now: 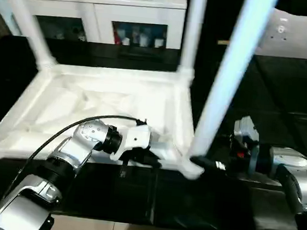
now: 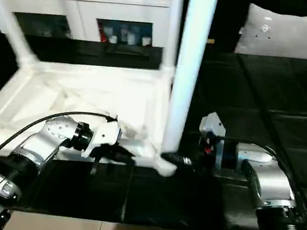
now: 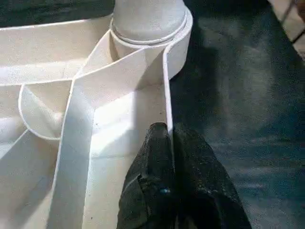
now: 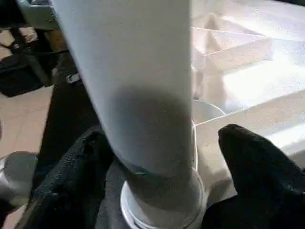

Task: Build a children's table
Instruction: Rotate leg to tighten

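Silver forearms rise from the bottom corners of the head views, and at their tips the work happens along the near edge of the children's table (image 1: 111, 97), which lies upside down in the middle-left of the frame with its ribbed underside facing up. On the left, the left gripper (image 3: 167, 138) has its two black fingers clenched on the thin upright rim wall of the table top, one finger on each side of the wall, just short of the corner socket. On the right, the right gripper (image 4: 162, 157) stands released, its black fingers (image 4: 252, 167) spread wide on either side of the near-right leg (image 1: 229, 73) just above its socket, not pressing it as far as can be seen. That arm lies nearly level, wrist pointing toward the frame's centre, a white block and a red spot on its wrist housing; the left arm slants up from the lower left, a black cable arching over it. Four white tapered legs stand upright in the round corner sockets, smooth plastic, the nearest one crossing the upper frame as a pale bar. Everything rests on a black-covered work table (image 1: 288, 90) with faint seams. Behind, in the upper left, stands a white cabinet (image 1: 131, 14) with glass doors and clutter on top; a pale cushion (image 2: 285, 33) sits upper right.
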